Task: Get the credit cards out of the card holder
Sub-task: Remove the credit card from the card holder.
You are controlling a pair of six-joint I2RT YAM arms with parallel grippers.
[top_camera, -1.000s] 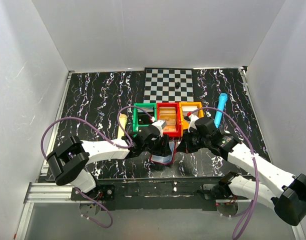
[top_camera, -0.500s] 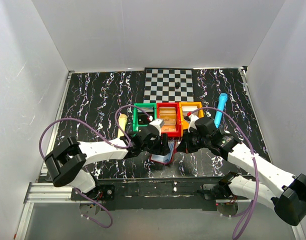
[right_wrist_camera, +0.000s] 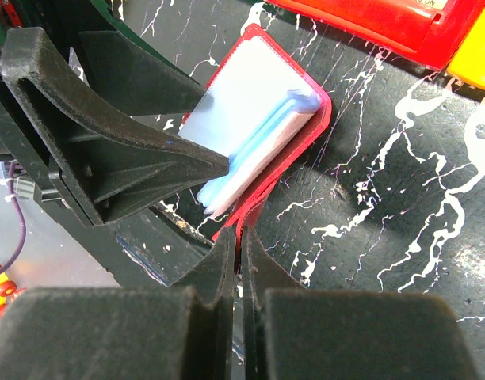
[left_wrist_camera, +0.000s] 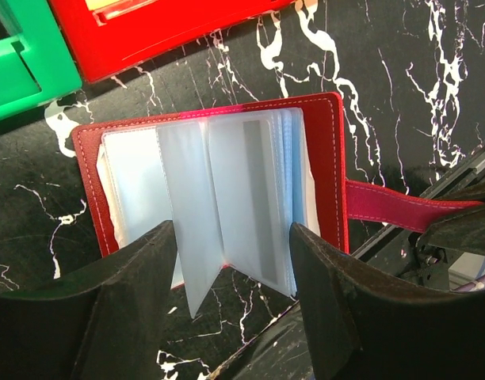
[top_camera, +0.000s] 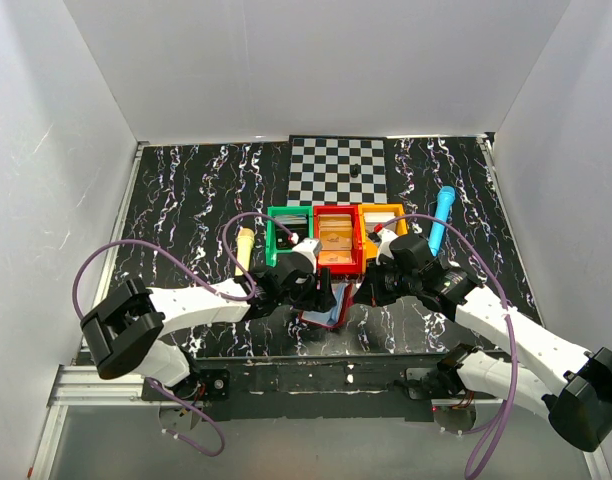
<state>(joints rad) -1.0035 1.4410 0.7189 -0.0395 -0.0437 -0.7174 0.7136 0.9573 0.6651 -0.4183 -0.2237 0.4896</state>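
Observation:
The card holder (left_wrist_camera: 219, 182) lies open on the black marbled table, red-edged, with pale blue-grey sleeves fanned upward. A grey stripe, perhaps a credit card, shows through one sleeve (left_wrist_camera: 258, 198). My left gripper (left_wrist_camera: 231, 237) is open, with its two fingers straddling the sleeves' lower edge and apart from them. My right gripper (right_wrist_camera: 237, 237) is shut on the card holder's red strap (left_wrist_camera: 401, 210) at its right side. From above, the card holder (top_camera: 324, 312) sits between the left gripper (top_camera: 321, 293) and the right gripper (top_camera: 361, 290), just in front of the bins.
A green bin (top_camera: 286, 235), a red bin (top_camera: 338, 262) and an orange bin (top_camera: 384, 218) stand in a row just behind the holder. Farther back are a chessboard mat (top_camera: 338, 168) and a blue tube (top_camera: 441, 215) at the right. A pale stick (top_camera: 244, 245) lies at the left.
The left gripper's jaws have spread wider over the sleeves, and its arm has shifted slightly. The right gripper has kept still on the strap.

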